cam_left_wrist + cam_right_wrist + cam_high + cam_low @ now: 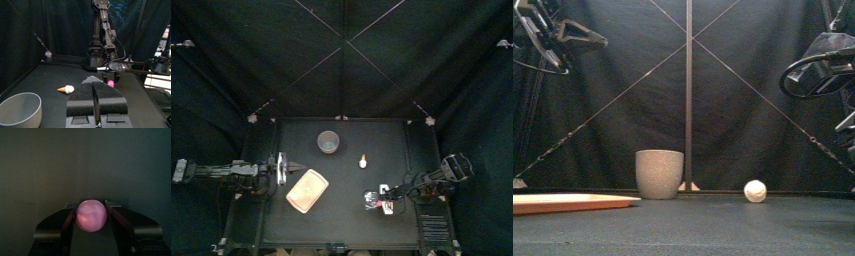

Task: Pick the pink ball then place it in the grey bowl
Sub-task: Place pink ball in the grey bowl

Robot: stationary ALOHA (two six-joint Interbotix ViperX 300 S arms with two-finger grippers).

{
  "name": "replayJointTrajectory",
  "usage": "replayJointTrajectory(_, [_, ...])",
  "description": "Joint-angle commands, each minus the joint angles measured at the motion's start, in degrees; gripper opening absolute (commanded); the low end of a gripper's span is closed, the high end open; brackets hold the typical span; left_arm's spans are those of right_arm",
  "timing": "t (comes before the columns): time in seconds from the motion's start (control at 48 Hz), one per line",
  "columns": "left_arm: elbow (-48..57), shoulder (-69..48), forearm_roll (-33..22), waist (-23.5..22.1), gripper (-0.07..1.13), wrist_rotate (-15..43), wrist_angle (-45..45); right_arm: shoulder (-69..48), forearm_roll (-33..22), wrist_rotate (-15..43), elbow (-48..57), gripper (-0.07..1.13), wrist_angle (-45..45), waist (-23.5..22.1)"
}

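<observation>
The tall grey speckled cup (660,173) at the far middle is showing a pale, even grey, its speckling perhaps too fine to make out. The flat pink tray (307,190) on the near left is looking salmon-pink. The small cone-shaped toy (65,89) right of the cup is showing cream-white over orange-yellow. The smooth pink ball (91,215) is glowing rosy between the black jaws of the right gripper (91,205), above the matte black table (345,225).

**Right arm grips, left arm rests**

The right arm enters from the top view's lower right, its right gripper (381,201) clamped on the pink ball (91,215). The left gripper (289,169) sits centre left, jaws together.
</observation>
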Motion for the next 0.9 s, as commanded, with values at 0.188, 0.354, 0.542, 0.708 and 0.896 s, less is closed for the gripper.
replayJointTrajectory(0.188, [-0.62,0.26,-0.18,0.18,0.08,0.00,-0.53,-0.79,-0.18,-0.18,-2.90,0.77,3.60,-0.09])
replayJointTrajectory(0.354, [-0.70,0.35,-0.18,0.62,0.08,0.00,-0.53,-1.85,-2.72,-0.53,-5.01,0.77,2.72,-1.76])
replayJointTrajectory(0.542, [-0.62,0.35,-0.18,1.32,0.08,0.00,-0.53,-4.04,-14.77,-0.18,-10.81,0.77,-3.60,-11.60])
replayJointTrajectory(0.708, [-0.35,0.26,-0.35,1.41,0.08,-0.09,-0.53,-3.96,-22.76,-0.18,-14.15,0.77,-18.11,-21.88])
replayJointTrajectory(0.896, [0.18,0.26,-0.88,1.49,0.08,0.00,-0.53,-0.09,-25.93,-0.18,-17.23,0.77,-39.11,-35.33])
